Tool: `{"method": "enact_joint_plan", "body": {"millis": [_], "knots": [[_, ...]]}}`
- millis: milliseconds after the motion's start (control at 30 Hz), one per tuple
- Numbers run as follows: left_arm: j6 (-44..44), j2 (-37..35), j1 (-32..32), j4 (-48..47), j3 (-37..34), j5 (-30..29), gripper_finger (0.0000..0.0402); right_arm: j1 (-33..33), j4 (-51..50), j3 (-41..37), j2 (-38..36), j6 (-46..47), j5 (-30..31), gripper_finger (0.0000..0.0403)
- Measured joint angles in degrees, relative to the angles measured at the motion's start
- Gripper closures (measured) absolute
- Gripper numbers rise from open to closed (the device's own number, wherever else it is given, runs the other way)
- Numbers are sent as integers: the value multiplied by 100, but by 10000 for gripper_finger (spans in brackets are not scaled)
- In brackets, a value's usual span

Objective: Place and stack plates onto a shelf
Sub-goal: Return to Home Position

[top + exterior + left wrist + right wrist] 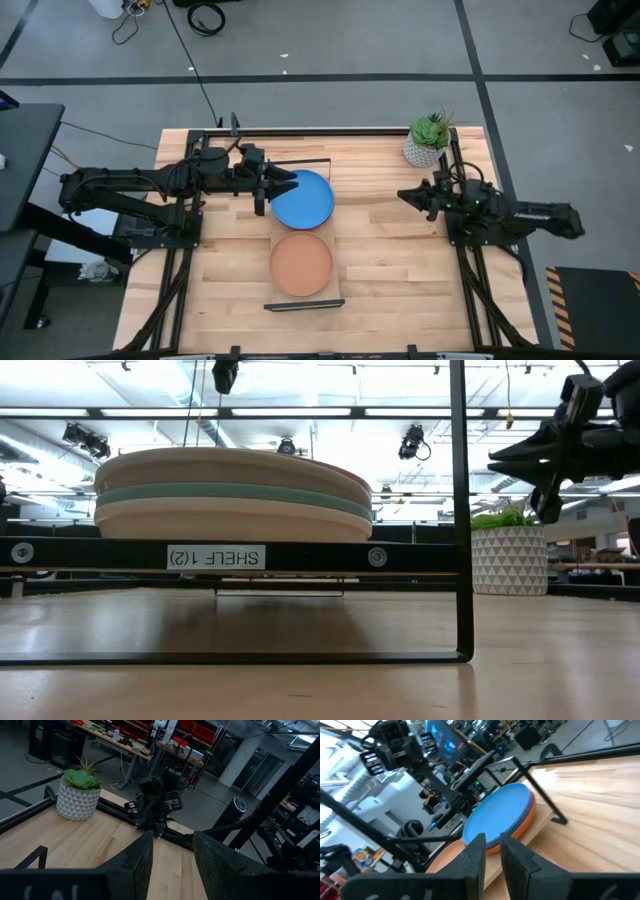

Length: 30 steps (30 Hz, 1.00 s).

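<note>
The left claw [290,186] hangs released and empty, its two dark fingers [137,865] spread with bare wood showing between them. It hovers over the left rim of a bright blue round matte plate [305,200], the top of a stack at the far end of the long light-wood shelf with black wire frame ends [333,232]. In the right wrist view an orange plate [530,817] shows directly under that blue one. At the shelf's near end lies a terracotta round plate [301,264]; the low view shows it crowning a stack of several plates. The right claw [404,195] hovers well apart from the shelf, pointing toward it, its fingers parted by a narrow gap and gripping nothing. Behind it, at the slatted wooden desk's [390,270] far corner, stands a small green plant in a white patterned pot [428,140].
</note>
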Motion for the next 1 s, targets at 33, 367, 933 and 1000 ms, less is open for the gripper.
{"method": "enact_joint_plan", "body": {"millis": [33, 367, 933, 1000], "knots": [[4, 0, 0, 11, 0, -2, 255, 182, 42, 0, 0, 0, 142, 348], [152, 0, -7, 17, 0, -13, 255, 1868, 155, 0, 0, 2, 1618, 378], [839, 82, 629, 255, -184, 427, 255, 2242, 160, 0, 0, -1048, 2189, 381], [659, 68, 752, 891, -633, 682, 255, 2242, 158, 0, 0, -1490, 2187, 380]]}}
